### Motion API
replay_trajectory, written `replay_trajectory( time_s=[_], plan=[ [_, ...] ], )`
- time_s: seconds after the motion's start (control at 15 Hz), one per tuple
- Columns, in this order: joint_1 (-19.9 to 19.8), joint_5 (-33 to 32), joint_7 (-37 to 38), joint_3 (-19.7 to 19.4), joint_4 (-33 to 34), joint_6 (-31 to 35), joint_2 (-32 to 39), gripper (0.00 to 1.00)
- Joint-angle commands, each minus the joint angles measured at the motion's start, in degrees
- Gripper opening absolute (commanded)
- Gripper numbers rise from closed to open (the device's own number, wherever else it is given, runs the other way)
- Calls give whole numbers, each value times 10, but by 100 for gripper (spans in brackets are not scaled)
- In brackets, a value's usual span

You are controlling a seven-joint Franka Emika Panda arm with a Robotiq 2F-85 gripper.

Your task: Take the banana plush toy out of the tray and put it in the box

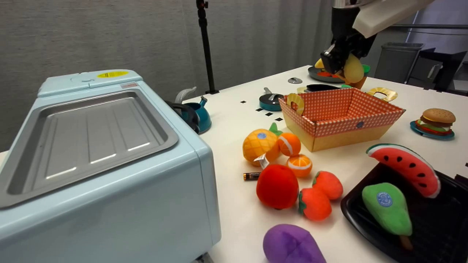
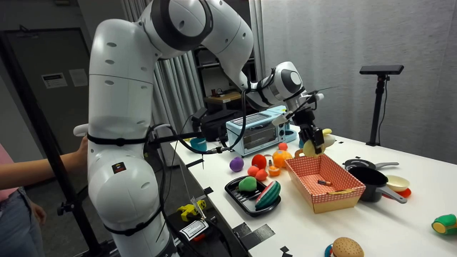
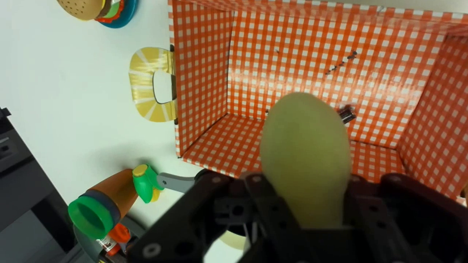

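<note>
- I see the gripper point(image 3: 304, 179), jaws pinching the banana point(image 3: 305, 142).
- The banana hangs in the air, higher than the box point(image 1: 351, 137), near its rim.
- The pear point(image 1: 389, 210) and watermelon point(image 1: 409, 168) lie in the tray point(image 1: 435, 226).

on the bench point(image 2: 403, 221) the eggplant point(image 2: 236, 164) lies near the oven point(image 2: 259, 134), two oranges point(image 1: 299, 165) beside the pineapple point(image 1: 259, 147); the pear point(image 1: 389, 209) lies beside the watermelon point(image 1: 408, 168); the burger point(image 1: 437, 118) sits on a blue plate point(image 1: 434, 136).
</note>
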Motion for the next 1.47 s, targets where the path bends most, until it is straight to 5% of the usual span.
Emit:
replay_trajectory(
  time_s=[0.0, 0.47, 1.4],
  plan=[
    [16, -4, 15, -12, 37, -30, 23, 45],
    [16, 8, 6, -10, 51, -24, 34, 100],
    [6, 79, -43, 1, 53, 20, 41, 100]
  ],
)
